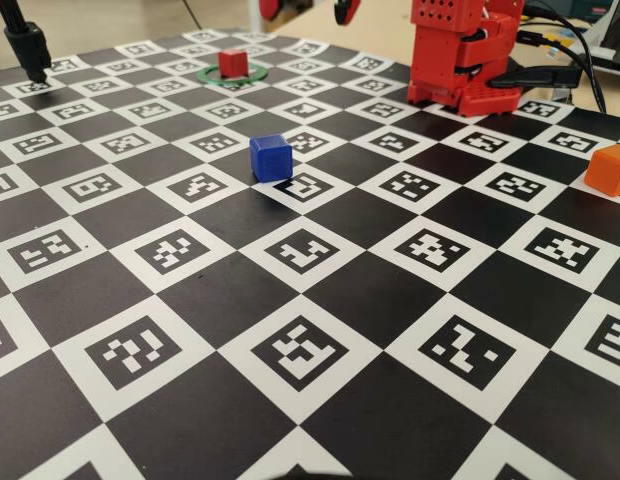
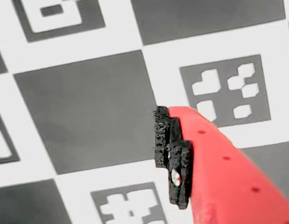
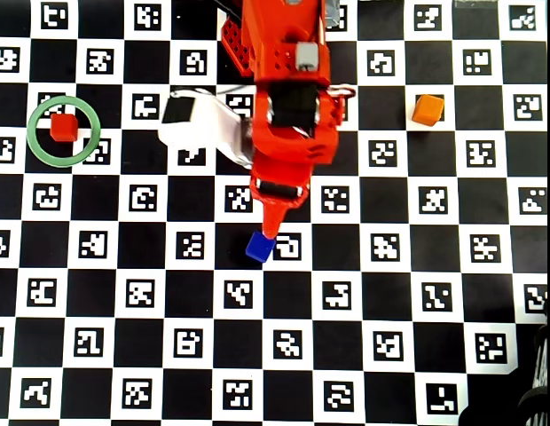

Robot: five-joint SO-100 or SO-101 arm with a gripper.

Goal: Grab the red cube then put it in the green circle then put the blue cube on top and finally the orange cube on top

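Note:
The red cube (image 1: pixel 232 62) sits inside the green circle (image 1: pixel 203 74) at the far left of the board; both also show in the overhead view, cube (image 3: pixel 64 128) and ring (image 3: pixel 98 131). The blue cube (image 1: pixel 271 157) stands alone mid-board. In the overhead view my gripper (image 3: pixel 268 217) hangs just above and behind the blue cube (image 3: pixel 259 246). The orange cube (image 1: pixel 609 168) (image 3: pixel 428 109) sits at the right. In the fixed view my gripper (image 1: pixel 308 8) is high up with its two red tips apart, open and empty. The wrist view shows one finger's black pad (image 2: pixel 171 154) over bare board, no cube.
The board (image 1: pixel 290 420) is a black-and-white checkerboard of printed markers. The red arm base (image 1: pixel 460 55) stands at the back right with cables (image 1: pixel 565 45) beside it. A black stand (image 1: pixel 25 45) is at the back left. A white part (image 3: pixel 195 124) sits beside the arm.

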